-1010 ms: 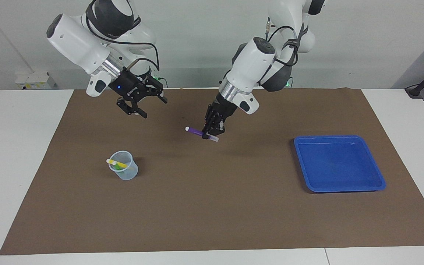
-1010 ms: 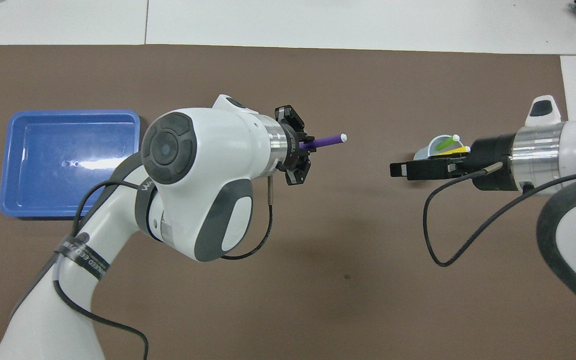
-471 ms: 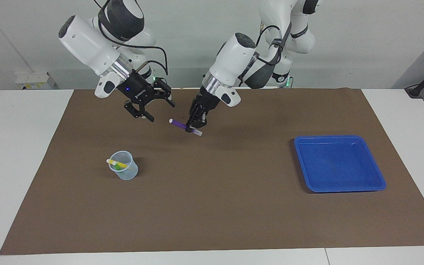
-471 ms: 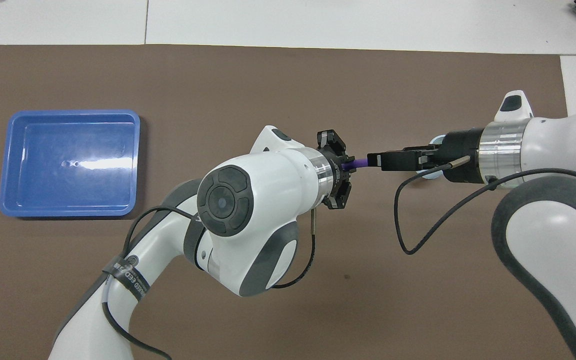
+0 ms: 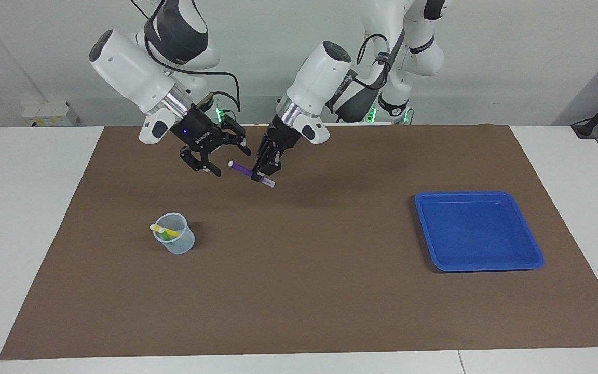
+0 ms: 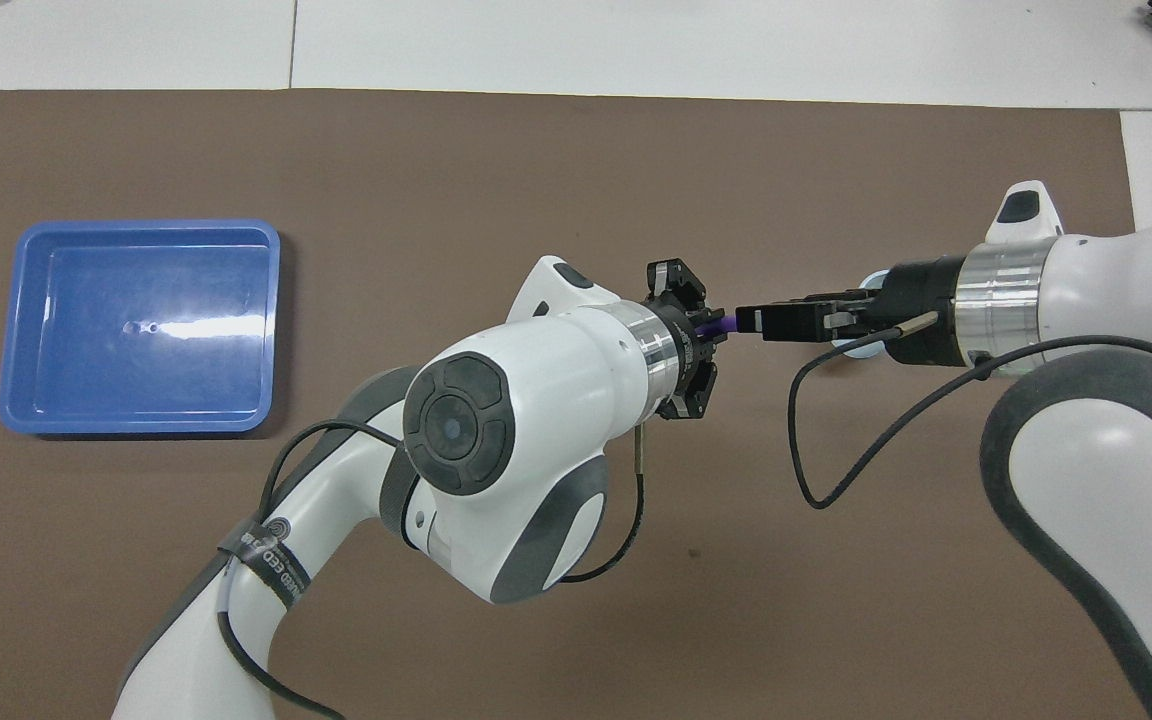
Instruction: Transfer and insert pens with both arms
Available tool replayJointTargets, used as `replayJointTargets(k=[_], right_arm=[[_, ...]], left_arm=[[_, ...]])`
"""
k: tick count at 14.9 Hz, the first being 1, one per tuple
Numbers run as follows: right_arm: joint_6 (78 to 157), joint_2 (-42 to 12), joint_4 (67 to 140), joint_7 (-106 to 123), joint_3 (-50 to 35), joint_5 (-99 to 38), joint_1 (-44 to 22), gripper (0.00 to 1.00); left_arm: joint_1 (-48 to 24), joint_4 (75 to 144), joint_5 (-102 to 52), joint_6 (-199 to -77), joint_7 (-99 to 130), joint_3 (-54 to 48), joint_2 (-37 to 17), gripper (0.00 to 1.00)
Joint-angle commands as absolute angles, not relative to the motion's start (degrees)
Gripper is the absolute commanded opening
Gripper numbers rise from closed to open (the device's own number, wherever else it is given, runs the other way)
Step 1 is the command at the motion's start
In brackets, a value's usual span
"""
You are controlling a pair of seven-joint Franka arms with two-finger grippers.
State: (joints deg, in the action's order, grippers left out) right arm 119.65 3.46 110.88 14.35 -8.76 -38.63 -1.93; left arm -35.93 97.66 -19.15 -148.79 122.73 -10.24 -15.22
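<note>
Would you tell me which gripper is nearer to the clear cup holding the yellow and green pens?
Right. The right gripper hangs above the mat beside the purple pen's capped end, closer to the cup; the left gripper, gripping that pen, is more toward the blue tray.

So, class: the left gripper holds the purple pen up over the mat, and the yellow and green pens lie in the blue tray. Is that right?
Not quite. The yellow pen and green pen stand in the clear cup, not the blue tray, as the facing view shows. The left gripper does hold the purple pen over the mat.
</note>
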Motion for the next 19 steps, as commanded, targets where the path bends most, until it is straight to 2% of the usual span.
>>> replayJointTargets(k=[1,4,12,16,18,19], right_arm=[[120.32,3.25,110.92,15.29,-8.79,-38.85,-2.02,0.57],[120.32,3.25,110.92,15.21,-8.79,-38.76,-2.02,0.45],[120.24,3.34,111.01,15.21,-8.79,-37.88,-2.02,0.32],[120.24,3.25,111.01,15.38,-8.79,-37.79,-2.02,0.16],[120.23,3.25,111.01,15.38,-8.79,-37.62,-2.02,0.00],[120.23,3.25,110.92,15.38,-8.79,-37.27,-2.02,0.00]], left_arm=[[-37.18,99.05,-20.21,-150.38,123.22,-9.23,-14.59,0.00],[-37.26,99.14,-20.21,-150.38,123.22,-9.23,-14.50,0.00],[-37.88,99.23,-20.21,-152.75,123.13,-9.14,-14.68,0.00],[-37.88,99.32,-20.21,-152.93,123.05,-9.14,-14.68,0.00],[-37.88,99.49,-20.21,-153.37,122.96,-9.14,-14.68,0.00],[-37.88,99.49,-20.21,-153.37,122.87,-9.14,-14.68,0.00]])
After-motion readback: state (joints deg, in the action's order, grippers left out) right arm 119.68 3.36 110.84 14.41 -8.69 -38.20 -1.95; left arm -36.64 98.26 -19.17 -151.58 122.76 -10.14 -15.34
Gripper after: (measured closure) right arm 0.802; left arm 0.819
